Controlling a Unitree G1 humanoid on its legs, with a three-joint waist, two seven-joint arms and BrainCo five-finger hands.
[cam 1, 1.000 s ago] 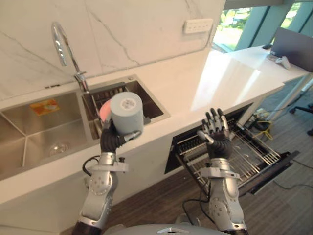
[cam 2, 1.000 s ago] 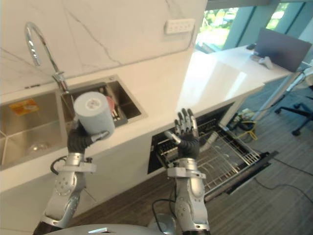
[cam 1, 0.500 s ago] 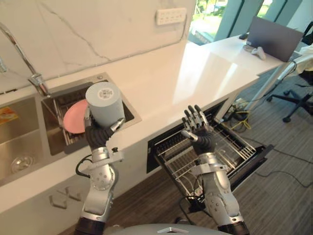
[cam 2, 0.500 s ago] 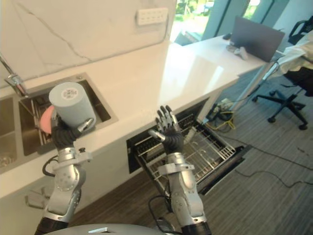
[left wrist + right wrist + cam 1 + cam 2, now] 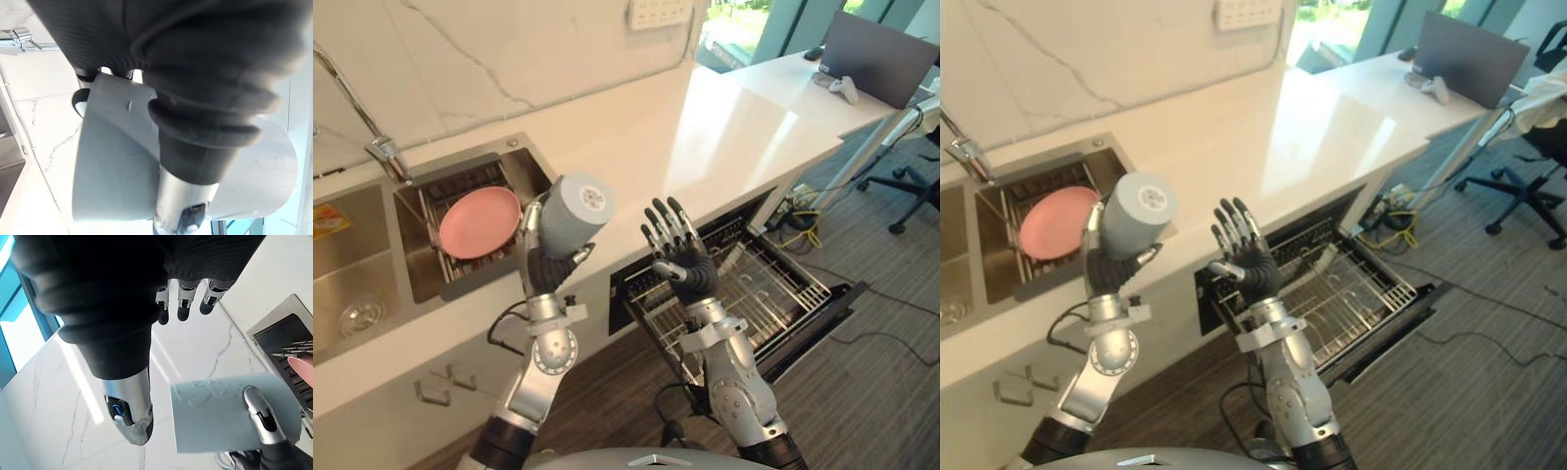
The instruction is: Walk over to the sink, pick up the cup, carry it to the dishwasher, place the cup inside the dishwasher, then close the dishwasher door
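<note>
My left hand [image 5: 546, 266] is shut on a pale blue-grey cup [image 5: 573, 213], held up over the counter's front edge with its base turned toward me. The cup [image 5: 117, 166] shows close in the left wrist view, with the thumb [image 5: 181, 205] across it. The cup [image 5: 230, 416] also shows in the right wrist view. My right hand [image 5: 680, 259] is raised beside the cup, open with fingers spread, above the open dishwasher [image 5: 759, 299]. The dishwasher's wire rack [image 5: 744, 284] is pulled out and its door [image 5: 822, 323] hangs down.
A pink plate [image 5: 480, 221] lies on the rack in the sink [image 5: 450, 284] at the left, under a chrome tap [image 5: 382, 152]. The white counter [image 5: 705, 127] runs right to a desk with a laptop [image 5: 876, 44]. An office chair [image 5: 1528, 166] stands at the far right.
The camera has shifted right, toward the dishwasher. My left hand has carried the cup rightward, away from the sink, close to my raised right hand. The cup now tilts more sideways.
</note>
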